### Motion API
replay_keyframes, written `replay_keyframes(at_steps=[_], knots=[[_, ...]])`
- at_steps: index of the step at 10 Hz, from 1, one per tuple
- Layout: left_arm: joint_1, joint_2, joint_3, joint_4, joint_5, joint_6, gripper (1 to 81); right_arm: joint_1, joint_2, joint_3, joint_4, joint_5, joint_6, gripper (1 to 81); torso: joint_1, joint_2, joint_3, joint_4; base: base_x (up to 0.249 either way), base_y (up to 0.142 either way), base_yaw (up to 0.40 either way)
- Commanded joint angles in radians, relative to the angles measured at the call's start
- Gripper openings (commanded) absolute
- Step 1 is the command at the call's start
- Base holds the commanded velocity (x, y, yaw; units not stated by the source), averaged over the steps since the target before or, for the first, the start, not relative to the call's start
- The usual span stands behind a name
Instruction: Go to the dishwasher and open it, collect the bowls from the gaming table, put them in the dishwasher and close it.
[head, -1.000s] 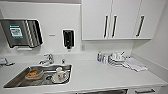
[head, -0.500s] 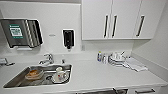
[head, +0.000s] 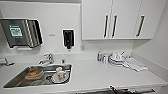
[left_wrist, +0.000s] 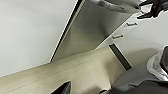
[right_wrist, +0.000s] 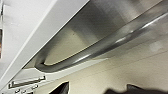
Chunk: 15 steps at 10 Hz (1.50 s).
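1. I am seeing the dishwasher's bar handle (right_wrist: 105, 45) running close above my right pincer; its grip state I cannot tell.
2. The dishwasher (left_wrist: 92, 30) front is sitting ahead of my left pincer; grip likewise unclear.
3. Farther off, the sink (head: 15, 80) and white crockery (head: 117, 58) are sitting on the counter (head: 100, 75).

White worktop (head: 95, 75) spans head view, running along white wall. Steel sink (head: 15, 81) sunk into its left part; tap (head: 47, 59) at sink's back edge. Inside sink: brownish dish (head: 33, 74), white crockery (head: 60, 75) just beside it. Right part of worktop: small bottles (head: 102, 57) near wall, stack of white plates and cups (head: 117, 59) just beside them, white cloth (head: 135, 65) touching stack, toward corner. Middle stretch of worktop bare white.
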Motion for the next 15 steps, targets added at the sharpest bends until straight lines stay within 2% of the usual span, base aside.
replay_keyframes(at_steps=[1,4,6,13,14,15], knots=[[-0.086,-0.043,0.015,0.004,0.020,-0.004,81.1,0.217,0.083,-0.174,0.014,-0.101,0.076,81.1,0.000,0.000,0.000,0.000,0.000,0.000,0.000],[-0.084,-0.036,0.014,0.004,0.022,-0.003,81.1,0.238,0.143,-0.304,0.017,-0.147,0.080,81.1,0.000,0.000,0.000,0.000,0.000,0.000,0.000],[-0.086,-0.033,0.008,0.005,0.022,-0.003,81.1,0.231,0.166,-0.366,0.015,-0.149,0.079,81.1,0.001,0.000,0.000,0.000,0.000,0.000,0.000],[-0.086,-0.027,0.008,0.011,0.022,-0.003,81.1,0.211,0.175,-0.381,0.008,-0.147,0.079,81.1,0.001,0.001,-0.001,0.000,0.000,0.000,0.000],[-0.084,-0.024,0.008,0.014,0.022,-0.003,81.1,0.208,0.174,-0.383,0.008,-0.147,0.079,81.1,0.066,-0.099,-0.001,0.000,0.000,0.000,0.000],[-0.086,-0.024,0.008,0.014,0.022,-0.003,81.1,0.206,0.174,-0.383,0.008,-0.147,0.079,81.1,0.070,-0.105,-0.001,0.000,0.000,0.000,0.000]])
